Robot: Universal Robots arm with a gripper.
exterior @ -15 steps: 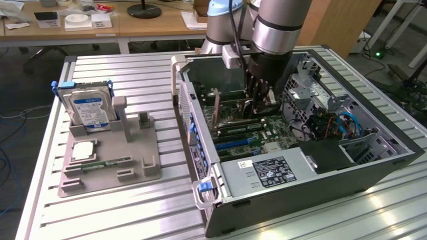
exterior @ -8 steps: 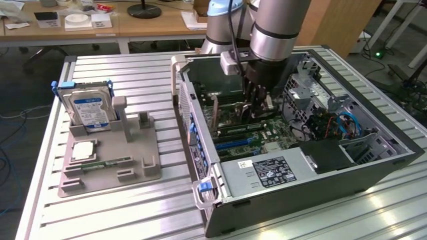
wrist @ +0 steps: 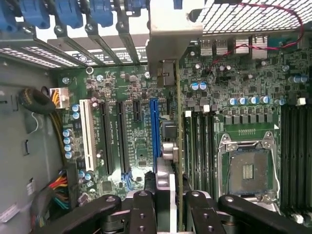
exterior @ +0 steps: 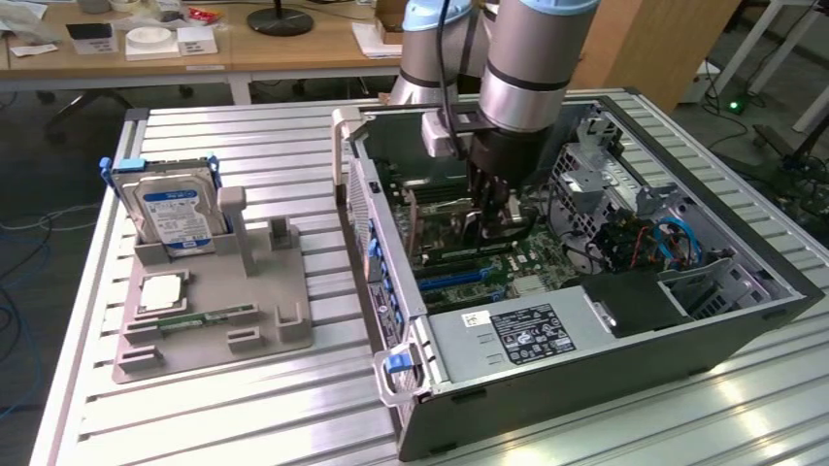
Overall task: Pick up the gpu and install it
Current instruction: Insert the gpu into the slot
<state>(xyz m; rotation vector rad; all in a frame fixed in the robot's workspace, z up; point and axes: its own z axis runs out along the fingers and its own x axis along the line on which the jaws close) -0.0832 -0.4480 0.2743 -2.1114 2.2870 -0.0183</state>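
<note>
The gpu shows edge-on in the wrist view, as a thin green board edge with its silver end bracket at the far end by the case's rear slots. My gripper is shut on it, with black fingers on either side of the card. The card stands upright over the motherboard, just beside the long blue slot; whether it sits in a slot I cannot tell. In the exterior view my gripper reaches straight down into the open computer case, over the board's middle.
A grey fixture on the exterior view's left holds a silver hard drive with a blue label, a small chip and a narrow memory stick. Inside the case are a power supply, cables and an empty processor socket.
</note>
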